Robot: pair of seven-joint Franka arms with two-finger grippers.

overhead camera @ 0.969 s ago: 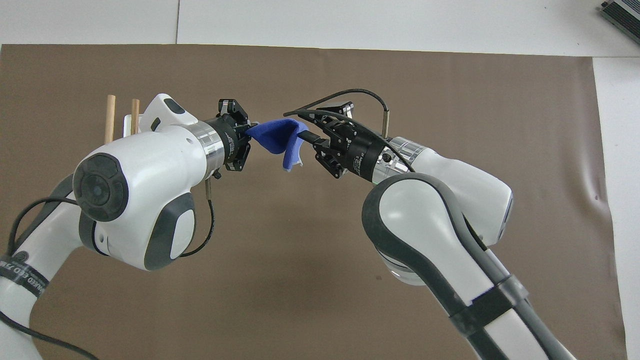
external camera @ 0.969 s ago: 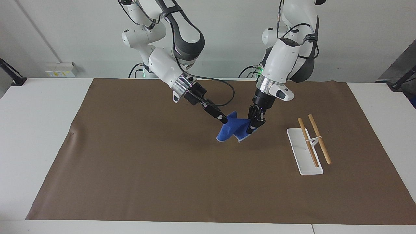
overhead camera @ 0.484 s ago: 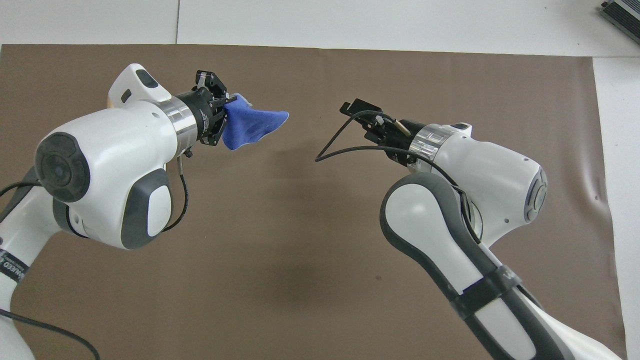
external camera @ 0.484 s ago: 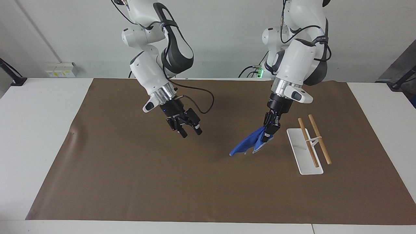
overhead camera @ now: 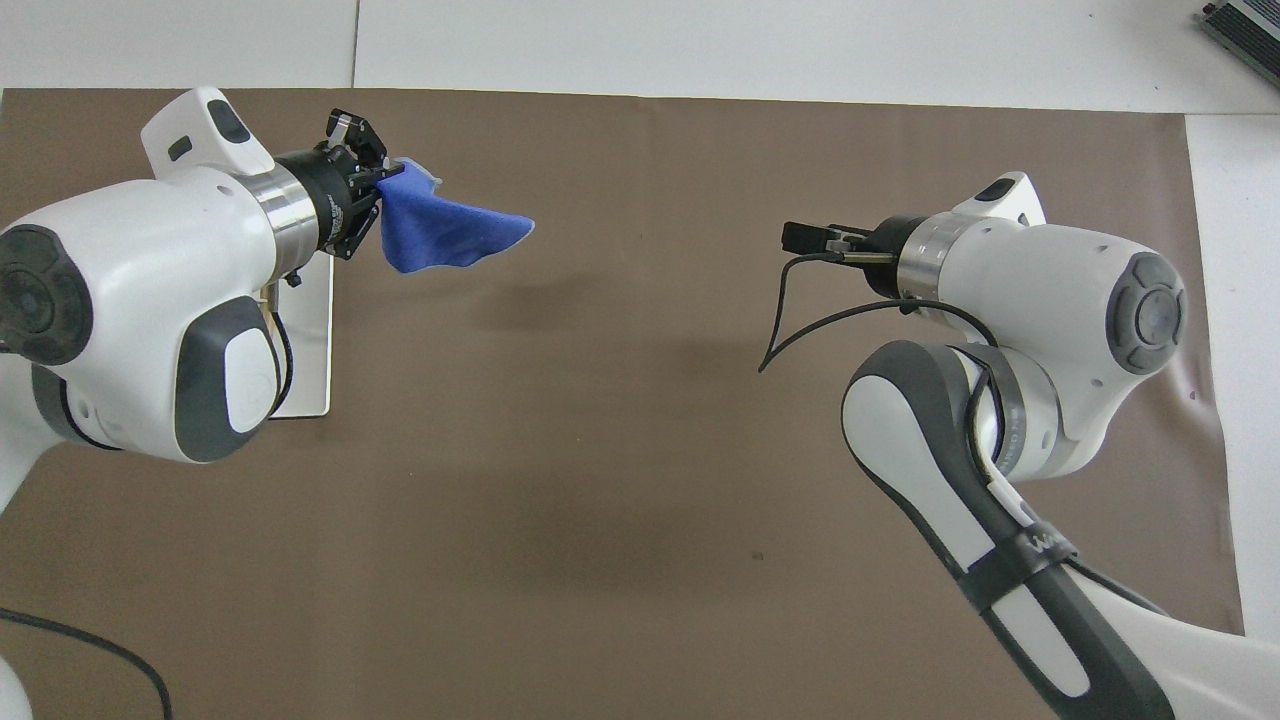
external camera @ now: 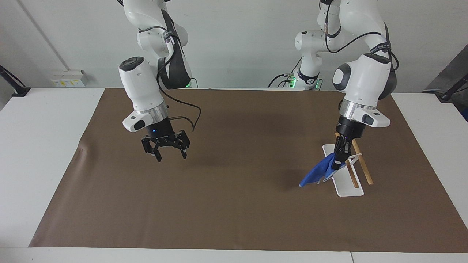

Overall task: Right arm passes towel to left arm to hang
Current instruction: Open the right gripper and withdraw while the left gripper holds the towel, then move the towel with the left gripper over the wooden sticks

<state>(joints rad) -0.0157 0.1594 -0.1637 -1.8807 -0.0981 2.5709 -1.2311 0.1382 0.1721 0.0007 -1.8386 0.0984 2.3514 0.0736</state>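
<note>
White table, brown mat (external camera: 234,204) on top, plain wall at the back. Holds the towel (external camera: 316,174) by one end in the left gripper (external camera: 338,162), pinched shut on it, up in the air over the rack (external camera: 347,188) at the left arm's end of the table. Droops low at the loose end, over the mat just beside the rack's white base. Moves away with the right gripper (external camera: 170,150) spread wide and holding nothing, over the mat at the right arm's end, well apart from the towel. Could go wrong from here, at a guess: may snag the loose end on the base edge or a rod (external camera: 366,171) tip and bunch up; may bump the thin rods, so near to the gripper; may push or tip the light rack; may drop the towel in a heap beside the rods if let go too soon. Probably needs a lift first, then a slow pass across both rods. Lots of bare mat in the middle and farther from the robots for swinging the towel out. Little room right at the rack, with the mat edge near at that end.
</note>
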